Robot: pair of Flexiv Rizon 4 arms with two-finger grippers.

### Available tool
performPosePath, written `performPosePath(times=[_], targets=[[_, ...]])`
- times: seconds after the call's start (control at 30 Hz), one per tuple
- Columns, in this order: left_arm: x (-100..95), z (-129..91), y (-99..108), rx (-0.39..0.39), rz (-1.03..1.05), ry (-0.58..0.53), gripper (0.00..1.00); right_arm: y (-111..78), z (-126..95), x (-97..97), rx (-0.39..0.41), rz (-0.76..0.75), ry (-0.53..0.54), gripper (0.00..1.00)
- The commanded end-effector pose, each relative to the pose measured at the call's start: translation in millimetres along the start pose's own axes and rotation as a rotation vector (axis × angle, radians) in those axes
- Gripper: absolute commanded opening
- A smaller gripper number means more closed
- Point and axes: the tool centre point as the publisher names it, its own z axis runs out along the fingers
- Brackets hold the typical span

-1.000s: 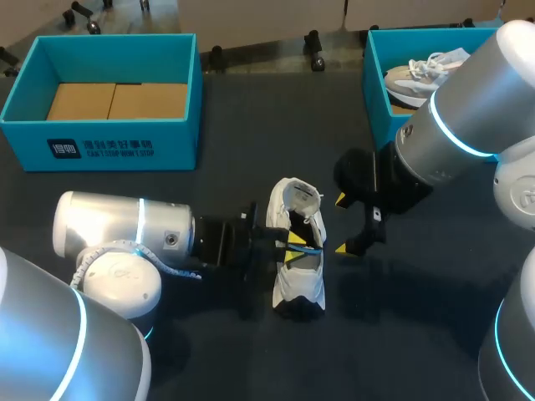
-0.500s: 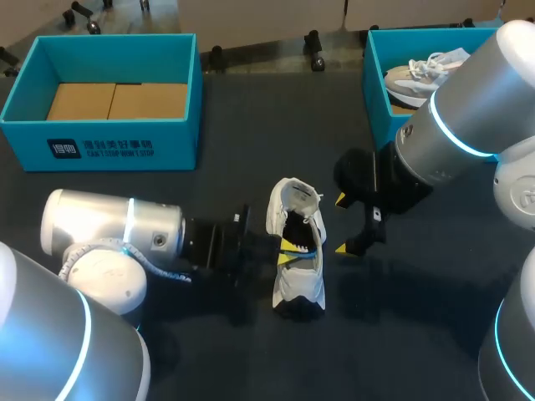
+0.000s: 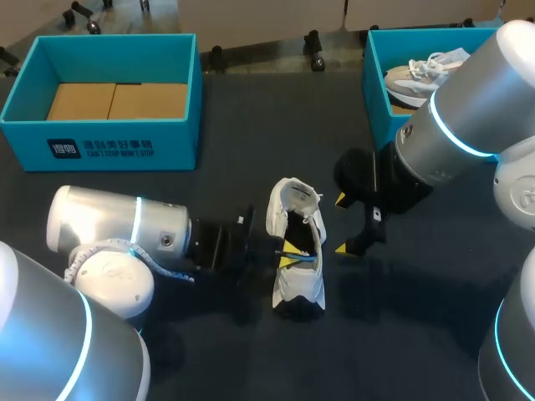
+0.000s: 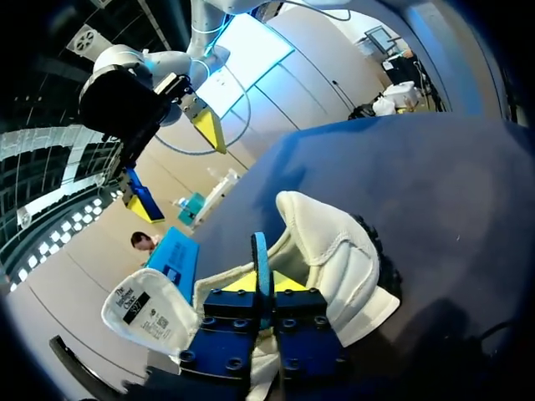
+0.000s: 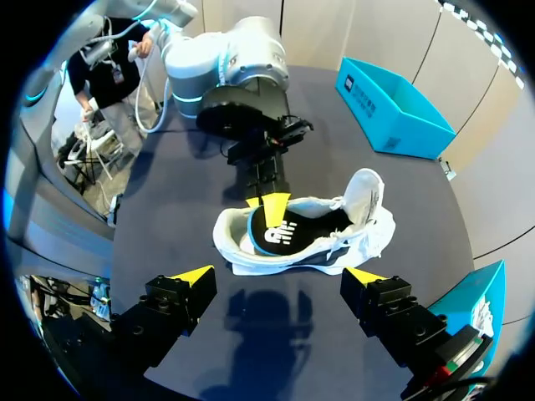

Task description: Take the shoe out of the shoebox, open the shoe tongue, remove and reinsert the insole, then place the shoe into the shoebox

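Note:
A white shoe lies on the dark table with its tongue folded back towards the far side. My left gripper comes in from the left and sits in the shoe's opening. In the left wrist view the gripper is shut on the thin blue edge of the insole, with the shoe's heel beyond it. The right wrist view shows the black, blue-rimmed insole inside the shoe. My right gripper hangs open just right of the shoe, touching nothing.
A teal shoebox with only cardboard inside stands at the far left. A second teal box at the far right holds another grey-white shoe. Bare table lies in front of and beside the shoe.
My left arm drew back a little to the left and then came slightly forward again, its tips staying in the shoe's opening. The right arm and the shoe have not moved.

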Motion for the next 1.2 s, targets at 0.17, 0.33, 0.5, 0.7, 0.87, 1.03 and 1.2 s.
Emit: performPosePath(times=[0.17,0.33,0.5,0.7,0.87,1.03,1.2], targets=[[-13.5,-24.1,-15.0,0.024,0.017,-0.021,1.00,-0.2,1.3,0.6,-0.001,-0.001,-0.002,1.00],[-20.4,-36.1,-23.0,0.037,0.036,-0.016,1.00,-0.2,1.3,0.6,-0.001,-0.001,-0.002,1.00],[-25.9,-48.3,-27.1,0.035,0.054,-0.011,1.00,-0.2,1.3,0.6,-0.001,-0.001,-0.002,1.00],[-30.8,-55.4,-28.2,0.018,0.098,0.055,0.31,-0.2,1.3,0.6,-0.001,-0.001,-0.002,1.00],[-29.9,-63.1,-27.6,0.030,0.156,0.160,0.00,-0.2,1.3,0.6,-0.001,-0.001,-0.002,1.00],[-21.0,-71.9,-25.6,0.040,0.287,0.344,0.00,-0.2,1.3,0.6,-0.001,-0.001,-0.002,1.00],[-18.1,-81.1,-30.1,0.068,0.334,0.458,0.00,-0.2,1.3,0.6,-0.001,-0.001,-0.002,1.00]])
